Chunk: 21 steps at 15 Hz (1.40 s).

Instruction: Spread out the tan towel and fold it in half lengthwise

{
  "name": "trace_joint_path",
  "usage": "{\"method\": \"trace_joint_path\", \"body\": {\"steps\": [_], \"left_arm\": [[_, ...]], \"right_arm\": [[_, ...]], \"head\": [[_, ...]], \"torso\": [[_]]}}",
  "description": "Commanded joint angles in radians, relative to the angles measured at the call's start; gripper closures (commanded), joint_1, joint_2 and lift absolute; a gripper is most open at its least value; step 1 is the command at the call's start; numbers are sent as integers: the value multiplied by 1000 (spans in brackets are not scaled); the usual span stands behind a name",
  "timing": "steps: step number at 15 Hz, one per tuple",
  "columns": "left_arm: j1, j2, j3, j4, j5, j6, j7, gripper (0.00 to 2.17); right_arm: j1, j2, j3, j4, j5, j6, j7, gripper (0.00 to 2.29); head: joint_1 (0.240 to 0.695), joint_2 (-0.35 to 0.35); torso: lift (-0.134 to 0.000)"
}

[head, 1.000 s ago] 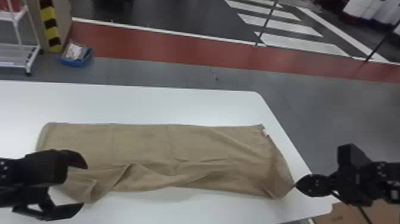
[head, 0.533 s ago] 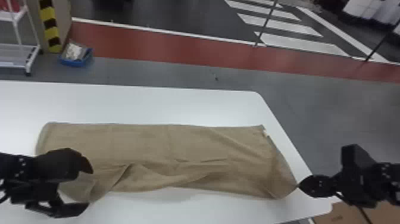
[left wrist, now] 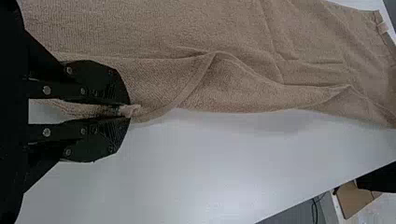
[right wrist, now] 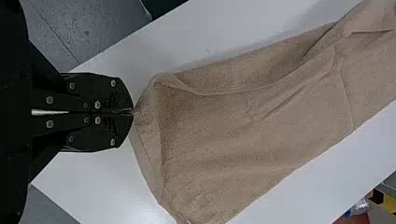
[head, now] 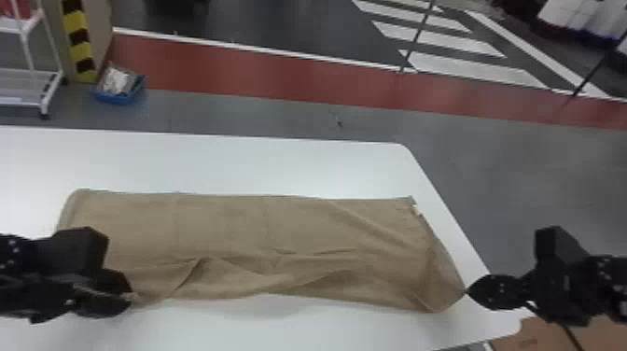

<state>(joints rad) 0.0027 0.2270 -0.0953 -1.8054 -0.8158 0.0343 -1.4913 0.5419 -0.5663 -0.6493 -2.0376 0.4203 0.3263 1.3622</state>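
Observation:
The tan towel (head: 242, 224) lies as a long strip across the white table, its near edge rumpled in loose folds. At its near left corner, my left gripper (head: 130, 298) is closed on the cloth. In the left wrist view, that gripper (left wrist: 128, 111) pinches a bunched bit of the towel (left wrist: 243, 88) between its fingers. My right gripper (head: 468, 291) holds the tip of the near right corner, pulled out toward the table's right edge. The right wrist view has the gripper (right wrist: 132, 112) shut on that corner of the towel (right wrist: 261, 126).
The white table (head: 233, 163) has its right edge just beyond the towel. A cardboard box (head: 550, 336) is below the near right corner. On the floor behind are a blue bin (head: 119, 86) and a white rack (head: 28, 88) at the left.
My left gripper, open before, has closed on the towel's near left corner. The right gripper has shifted slightly to the right with its corner, then stayed about still.

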Motion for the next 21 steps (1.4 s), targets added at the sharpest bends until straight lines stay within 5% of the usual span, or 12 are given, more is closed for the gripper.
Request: {"method": "trace_joint_path", "body": {"steps": [1, 3, 9, 10, 11, 12, 15, 21], "left_arm": [[0, 8, 54, -29, 20, -4, -21, 1075], [2, 29, 129, -54, 78, -4, -50, 1075], [43, 94, 273, -28, 106, -10, -38, 1069], [59, 97, 278, -22, 107, -7, -7, 829], [77, 94, 289, -19, 110, -4, 40, 259], [86, 94, 290, -19, 110, -1, 78, 9], [89, 87, 293, -23, 113, -1, 135, 16], [88, 97, 287, -35, 107, -1, 80, 259]], "right_arm": [[0, 5, 0, -1, 0, 1, 5, 1423], [0, 8, 2, -10, -1, 1, 5, 1423], [24, 36, 39, -116, -8, 66, 5, 1423], [24, 37, 46, -119, -3, 66, 5, 1423], [24, 40, 51, -122, 2, 66, 5, 1420], [24, 40, 57, -124, 5, 72, 5, 1423], [26, 43, 59, -131, 11, 84, 5, 1423], [32, 45, 53, -131, 12, 87, 5, 1420]], "head": [[695, -350], [695, -350], [695, -343], [695, -298], [695, -282], [695, -267], [695, -235], [695, -246]], "torso": [[-120], [-120], [-120], [-120], [-120], [-120], [-120], [-120]]}}
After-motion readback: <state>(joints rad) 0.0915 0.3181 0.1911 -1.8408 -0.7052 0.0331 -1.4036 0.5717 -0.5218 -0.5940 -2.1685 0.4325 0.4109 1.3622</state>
